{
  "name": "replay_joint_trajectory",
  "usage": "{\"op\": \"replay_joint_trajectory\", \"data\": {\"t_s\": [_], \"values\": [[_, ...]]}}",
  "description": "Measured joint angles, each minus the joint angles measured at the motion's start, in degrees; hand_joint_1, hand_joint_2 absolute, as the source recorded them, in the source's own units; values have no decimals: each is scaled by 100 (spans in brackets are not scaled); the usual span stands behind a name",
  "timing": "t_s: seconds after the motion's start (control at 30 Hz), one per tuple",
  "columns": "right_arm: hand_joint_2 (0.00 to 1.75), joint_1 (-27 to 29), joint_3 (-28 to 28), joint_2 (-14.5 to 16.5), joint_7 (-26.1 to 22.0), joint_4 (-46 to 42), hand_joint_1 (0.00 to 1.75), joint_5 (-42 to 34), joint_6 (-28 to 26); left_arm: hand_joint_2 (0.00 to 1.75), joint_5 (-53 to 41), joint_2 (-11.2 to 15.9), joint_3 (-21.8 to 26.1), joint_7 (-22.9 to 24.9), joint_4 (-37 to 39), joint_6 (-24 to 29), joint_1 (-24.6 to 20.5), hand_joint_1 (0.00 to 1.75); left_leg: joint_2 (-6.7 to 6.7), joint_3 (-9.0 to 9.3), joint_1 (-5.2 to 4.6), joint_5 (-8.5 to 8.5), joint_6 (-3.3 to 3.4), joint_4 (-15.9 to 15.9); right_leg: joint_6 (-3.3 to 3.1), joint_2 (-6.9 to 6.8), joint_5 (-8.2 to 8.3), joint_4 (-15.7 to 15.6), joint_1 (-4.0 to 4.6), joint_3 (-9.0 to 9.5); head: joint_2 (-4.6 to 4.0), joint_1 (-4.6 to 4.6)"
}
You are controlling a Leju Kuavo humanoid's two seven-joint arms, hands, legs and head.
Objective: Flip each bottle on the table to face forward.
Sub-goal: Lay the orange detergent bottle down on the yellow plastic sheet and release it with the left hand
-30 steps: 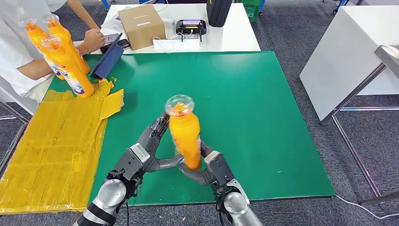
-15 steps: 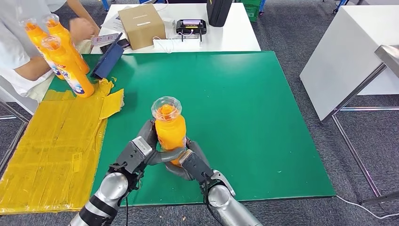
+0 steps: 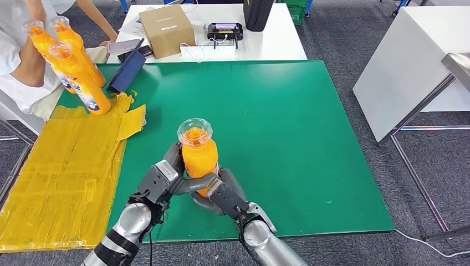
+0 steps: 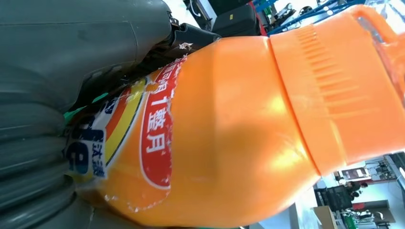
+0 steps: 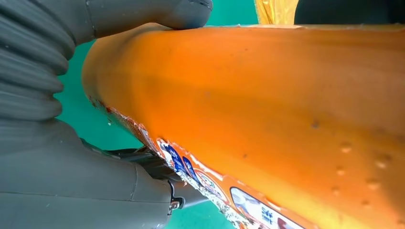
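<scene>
Both robot hands, left (image 3: 166,180) and right (image 3: 221,195), grip the bottle (image 3: 198,158); pass it from the right hand to the left.

A bottle (image 3: 199,157) is held in the air near the table's (image 3: 288,111) six o'clock edge, the left hand (image 3: 166,180) at its nine o'clock, the right hand (image 3: 221,195) at five. Three bottles (image 3: 75,66) stand at ten o'clock.

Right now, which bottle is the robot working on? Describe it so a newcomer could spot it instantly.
Start at the green table and look at its near edge, left of centre. There an orange bottle with a clear domed cap is held in the air, gripped between the left hand and the right hand. The three similar orange bottles stand untouched at the far left corner, beside a person.
</scene>
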Motion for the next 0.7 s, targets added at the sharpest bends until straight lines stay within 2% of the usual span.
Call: {"op": "replay_joint_trajectory", "data": {"t_s": [0.03,0.07,0.17,0.2,0.23,0.3,0.37,0.43,0.5,0.63,0.7], "values": [[175,2,9,-5,0,0,175,1,-1,175,9,-3,2,-4,9,4,0,175,0,0,0,0,0,0,0,0,0,0,0,0,0,-1],[175,5,18,-11,0,-1,144,1,-3,175,20,-7,3,-7,16,8,0,175,0,0,0,0,0,0,0,0,0,0,0,0,0,-1],[44,38,35,-31,-24,-14,13,-15,-66,175,28,-16,9,-16,34,81,0,175,0,0,0,0,0,0,0,0,0,0,0,0,0,0],[0,72,34,-38,-54,-48,0,-34,-124,175,-39,-17,13,-25,39,184,0,175,0,0,0,0,0,0,0,0,0,0,0,-1,0,1],[0,128,28,-48,-100,-113,0,-55,-191,175,-208,-17,16,-29,40,360,2,175,0,0,0,0,0,0,0,0,0,0,0,-1,0,-1],[0,346,-37,-107,-243,-451,0,-111,-367,175,-1041,7,28,87,20,1051,10,175,-4,-2,0,0,0,0,0,-3,0,0,0,-1,0,1],[0,733,-222,-239,-393,-1116,0,-175,-527,175,-2659,109,107,511,-11,1893,10,175,-9,-5,-1,-1,-1,0,0,-7,-1,0,0,-1,0,2],[0,1189,-536,-409,-478,-1946,0,-246,-583,175,-4410,275,297,1027,-15,2398,2,175,-9,-7,-1,-4,-1,0,0,-6,-1,0,-1,-5,0,0],[0,1547,-900,-553,-502,-2672,0,-298,-529,175,-5402,421,534,1290,14,2567,-12,175,-9,-11,-1,-4,-2,0,0,-6,-1,0,0,-11,0,1],[0,1883,-1328,-681,-526,-3522,0,-287,-429,175,-5702,536,796,1362,69,2613,-56,175,-7,-13,-1,-3,-2,0,0,-5,-1,0,0,-13,0,1],[87,1970,-1413,-702,-616,-3719,0,-289,-442,175,-6029,560,831,1480,87,2658,-72,175,-7,-12,-1,-2,-2,0,0,-6,0,0,0,-13,0,0]]}}
